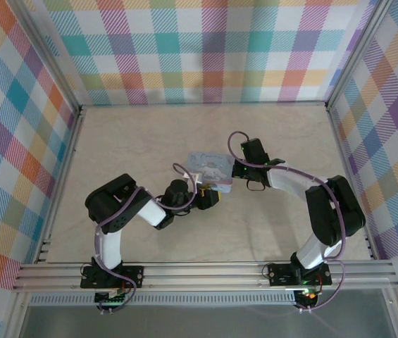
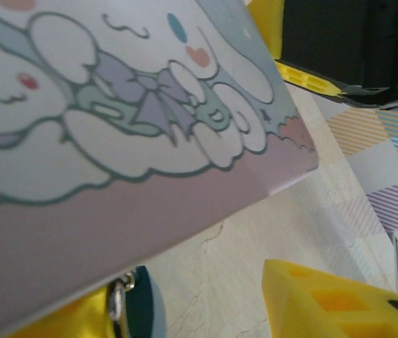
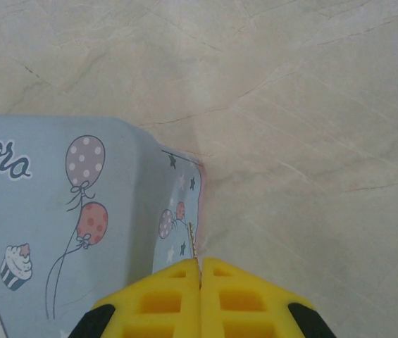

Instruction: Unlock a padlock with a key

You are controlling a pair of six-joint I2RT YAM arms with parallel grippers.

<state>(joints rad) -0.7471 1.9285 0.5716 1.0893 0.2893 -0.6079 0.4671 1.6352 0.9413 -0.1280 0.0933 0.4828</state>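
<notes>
Colleague: Grippers first. How do they stand?

Operator: On my left wrist camera the left gripper [image 2: 199, 299] has its yellow fingers [image 2: 332, 303] parted about midway, and I can see bare counter [image 2: 241, 260] between them. The padlock [image 2: 141, 304], dark blue with a glint of metal at its side, sits right against one finger. The other finger is clear of it, so I would not call it gripped. The right gripper [image 3: 200, 264] is pressed tight, pads together. A thin sliver pokes out of the seam, and I take that to be the key [image 3: 196, 243], pinched edge-on.

Colleague: And where is all that relative to the tin?

Operator: The pale blue cartoon tin [image 1: 209, 167] lies flat on the counter, between the two arms. From above, my left gripper [image 1: 213, 198] is at the tin's near edge. On its wrist view the padlock sits just beside that edge, with the tin's [image 2: 114, 105] printed lid looming over it. My right gripper [image 1: 238, 170] is at the tin's right-hand end. On that wrist view the key points along the corner of the tin [image 3: 58, 211], just beside the balloon print. I cannot tell whether the key touches the tin.
</notes>
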